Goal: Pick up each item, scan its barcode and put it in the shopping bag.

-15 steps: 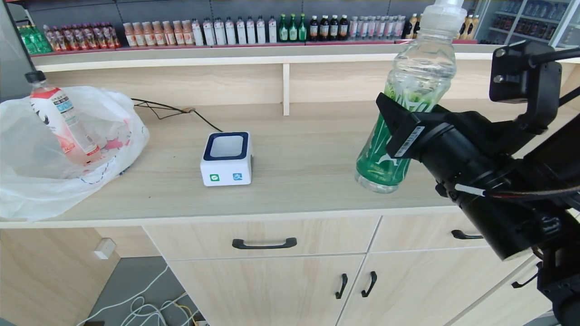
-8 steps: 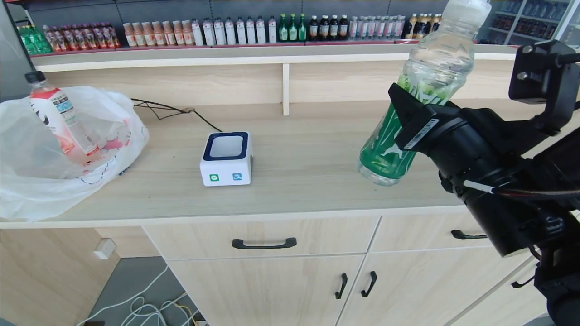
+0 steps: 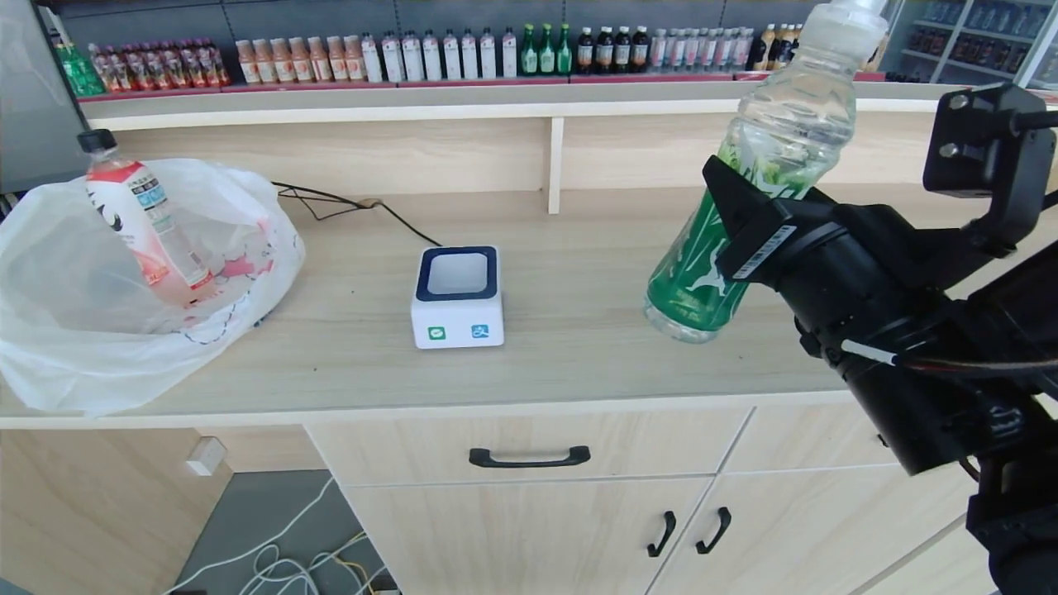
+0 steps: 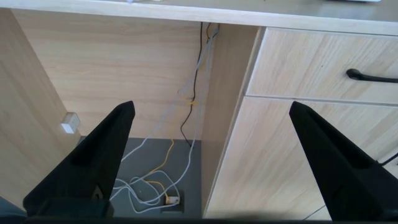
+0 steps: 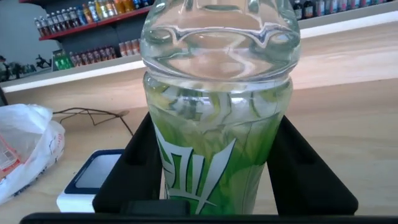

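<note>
Though my left gripper (image 4: 211, 106) hangs spread wide, my right gripper (image 3: 746, 213) clamps the green bottle (image 3: 701, 268). It tilts above the counter (image 3: 570, 289).

We get bright, even light across the counter (image 3: 579, 273), with soft, faint shadows. The shopping bag (image 3: 50, 273) reads near-white, close to clipping. We see glints on the clear upper part of the green bottle (image 5: 217, 37). The head view bows the straight shelf edge (image 3: 496, 107) towards the corners. The left wrist view is dimmer below the counter.
</note>
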You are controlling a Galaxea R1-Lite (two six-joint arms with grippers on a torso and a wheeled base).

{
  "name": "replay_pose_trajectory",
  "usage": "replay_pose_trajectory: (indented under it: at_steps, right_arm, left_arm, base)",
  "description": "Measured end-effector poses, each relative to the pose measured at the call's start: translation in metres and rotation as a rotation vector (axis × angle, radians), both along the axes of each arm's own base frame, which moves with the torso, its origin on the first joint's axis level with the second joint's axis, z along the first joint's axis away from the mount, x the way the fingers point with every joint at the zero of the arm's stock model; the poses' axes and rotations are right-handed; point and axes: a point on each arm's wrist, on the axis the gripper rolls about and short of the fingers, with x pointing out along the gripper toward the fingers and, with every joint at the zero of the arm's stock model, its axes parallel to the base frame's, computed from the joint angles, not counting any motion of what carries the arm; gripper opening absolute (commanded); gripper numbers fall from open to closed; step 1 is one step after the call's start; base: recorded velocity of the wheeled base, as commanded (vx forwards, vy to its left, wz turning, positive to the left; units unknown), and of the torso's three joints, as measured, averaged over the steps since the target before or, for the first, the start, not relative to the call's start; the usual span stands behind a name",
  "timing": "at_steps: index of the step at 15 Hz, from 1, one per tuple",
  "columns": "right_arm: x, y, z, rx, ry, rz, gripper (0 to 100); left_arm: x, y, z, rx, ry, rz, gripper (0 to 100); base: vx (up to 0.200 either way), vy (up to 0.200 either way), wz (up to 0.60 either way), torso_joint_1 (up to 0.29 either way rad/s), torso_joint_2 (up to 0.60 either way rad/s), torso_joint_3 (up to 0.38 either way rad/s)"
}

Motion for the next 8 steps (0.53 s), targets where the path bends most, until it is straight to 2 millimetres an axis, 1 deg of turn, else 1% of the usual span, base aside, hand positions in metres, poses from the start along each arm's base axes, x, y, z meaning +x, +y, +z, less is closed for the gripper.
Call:
replay_pose_trajectory:
  at_steps: [8]
  right_arm:
    - [0.0006, -0.0002, 0.0010, 0.000, -0.001, -0.002, 0]
  left_arm:
    - [0.0000, 0.0000, 0.0001, -0.002, -0.001, 0.000, 100]
  base:
    - [0.000, 0.200, 0.00, 0.002, 0.00, 0.002]
